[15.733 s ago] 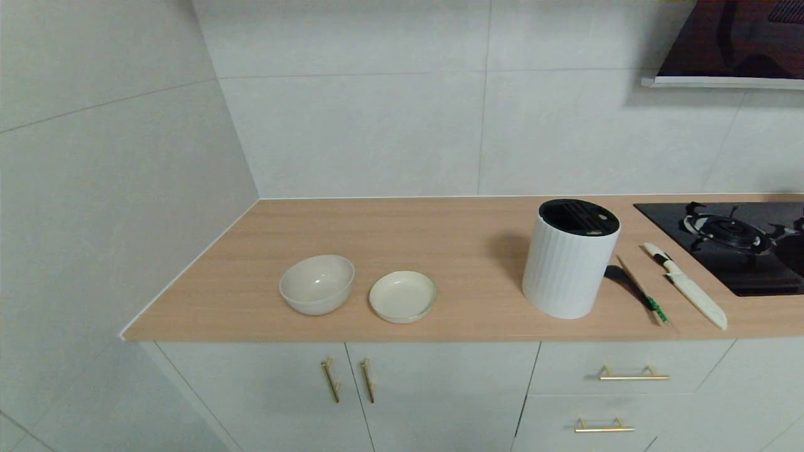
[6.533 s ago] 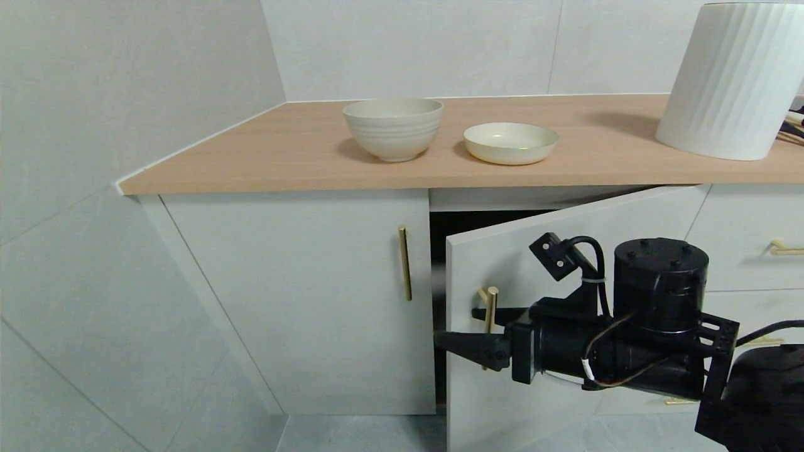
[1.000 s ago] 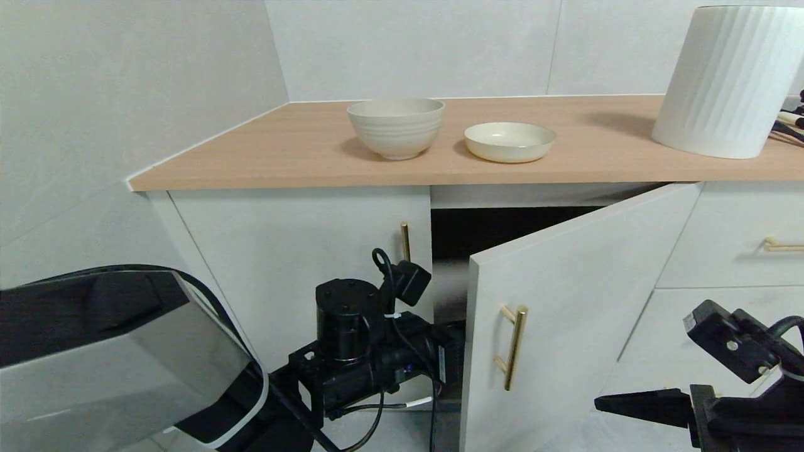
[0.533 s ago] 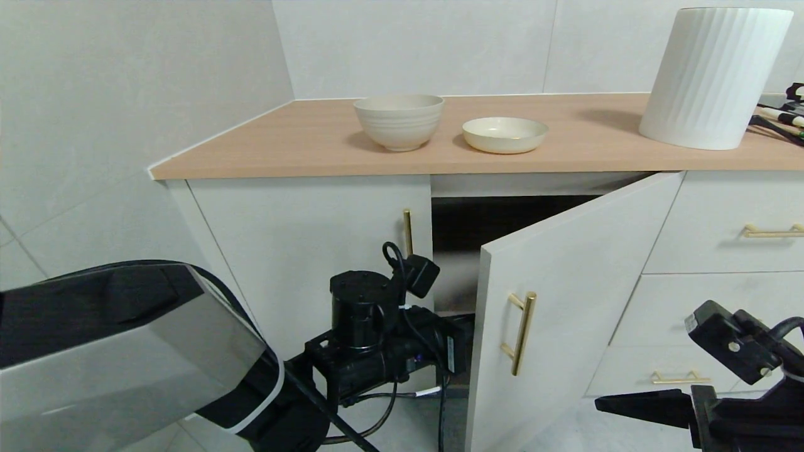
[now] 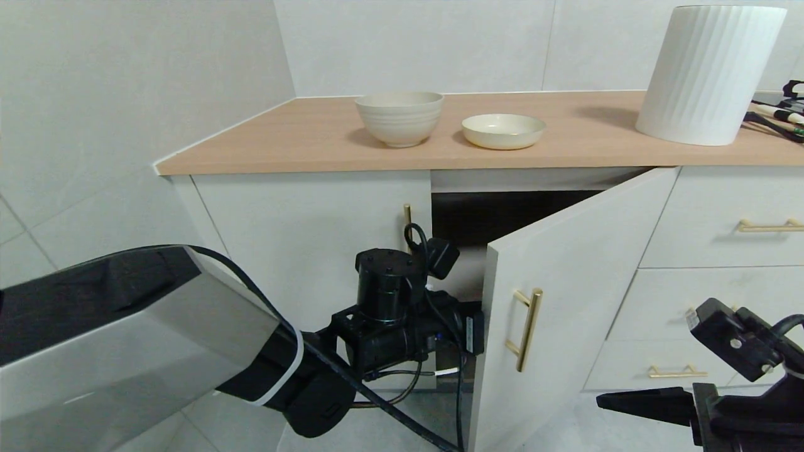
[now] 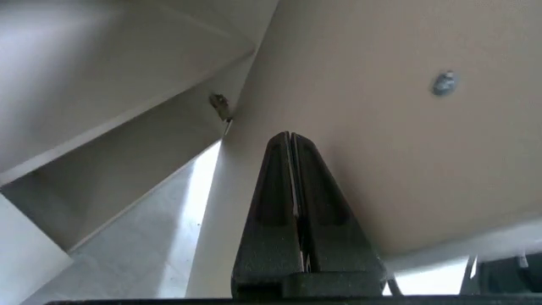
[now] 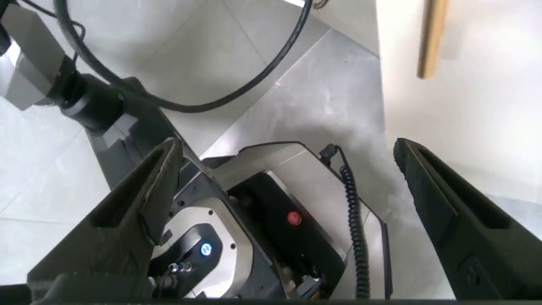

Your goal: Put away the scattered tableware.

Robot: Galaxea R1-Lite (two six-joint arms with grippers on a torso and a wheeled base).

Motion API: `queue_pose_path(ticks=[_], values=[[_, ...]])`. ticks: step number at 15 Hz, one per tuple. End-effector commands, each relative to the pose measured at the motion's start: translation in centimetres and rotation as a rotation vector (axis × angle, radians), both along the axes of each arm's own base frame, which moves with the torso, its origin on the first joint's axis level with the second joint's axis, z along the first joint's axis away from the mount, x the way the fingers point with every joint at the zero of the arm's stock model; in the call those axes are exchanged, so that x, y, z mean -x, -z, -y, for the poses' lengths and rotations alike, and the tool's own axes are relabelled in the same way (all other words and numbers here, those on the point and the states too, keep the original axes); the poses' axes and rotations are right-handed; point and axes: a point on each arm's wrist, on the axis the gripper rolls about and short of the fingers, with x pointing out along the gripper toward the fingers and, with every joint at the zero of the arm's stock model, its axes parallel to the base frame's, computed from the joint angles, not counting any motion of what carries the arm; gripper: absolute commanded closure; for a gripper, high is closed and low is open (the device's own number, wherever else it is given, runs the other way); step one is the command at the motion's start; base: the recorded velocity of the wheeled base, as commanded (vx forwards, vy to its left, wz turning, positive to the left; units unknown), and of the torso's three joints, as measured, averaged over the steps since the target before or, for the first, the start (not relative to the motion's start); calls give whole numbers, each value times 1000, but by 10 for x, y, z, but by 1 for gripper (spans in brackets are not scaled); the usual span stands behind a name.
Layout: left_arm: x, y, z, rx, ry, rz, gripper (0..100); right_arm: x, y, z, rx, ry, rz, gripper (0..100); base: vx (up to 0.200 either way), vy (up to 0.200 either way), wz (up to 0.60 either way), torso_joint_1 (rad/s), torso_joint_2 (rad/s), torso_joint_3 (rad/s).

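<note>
A cream ribbed bowl [image 5: 399,117] and a shallow cream plate [image 5: 503,130] sit side by side on the wooden counter [image 5: 289,141]. Below them the right cabinet door [image 5: 565,282] stands partly open, and the inside is dark. My left arm's wrist [image 5: 402,314] is low in the gap at the door's free edge. In the left wrist view my left gripper [image 6: 290,161] is shut and empty, with its tip against the door's inner face [image 6: 406,127]. My right gripper [image 7: 288,186] is open and empty, low and to the right of the door, with one finger [image 5: 641,400] pointing toward it.
A tall white ribbed knife block [image 5: 710,72] stands on the counter at the right, with utensils [image 5: 776,116] lying past it. The left cabinet door [image 5: 301,251] is closed. Drawers with gold handles [image 5: 769,225] are to the right. The floor is grey tile.
The head view has shifted down and back. My left wrist has moved right along the door's inner side, and the door stands slightly wider. The right gripper has moved too.
</note>
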Motion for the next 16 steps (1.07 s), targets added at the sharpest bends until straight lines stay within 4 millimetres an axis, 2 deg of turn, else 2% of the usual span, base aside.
queue_pose_path(ticks=[1, 6, 9, 11, 12, 13, 14, 16], values=[[2, -4, 2, 9, 9, 8, 100, 0, 0, 0, -1, -1, 0, 0, -200, 0, 0, 2, -2, -12], [-14, -3, 19, 5, -37, 22, 100, 2, -2, 2, -10, -1, 10, 0, 0, 0, 0, 0, 0, 0], [-12, -5, 24, 3, -73, 35, 100, 3, -3, 2, -15, -4, 14, 0, 0, 0, 0, 0, 0, 0], [9, -13, 40, 9, -54, 60, 100, 4, -6, 2, -25, -11, 24, 0, 0, 0, 0, 0, 0, 0], [31, -17, 56, 14, 15, 70, 100, 10, -8, 3, -40, -38, 35, 0, 0, 0, 0, 0, 0, 0], [64, -24, 76, 19, 117, 75, 100, 22, -12, 6, -72, -97, 55, 0, 0, 0, 0, 0, 0, 0], [93, -34, 86, 29, 208, 74, 100, 31, -16, 10, -107, -153, 72, 0, 0, 0, 0, 0, 0, 0], [111, -46, 74, 36, 266, 78, 100, 39, -23, 16, -149, -193, 99, 0, 0, 0, 0, 0, 0, 0]])
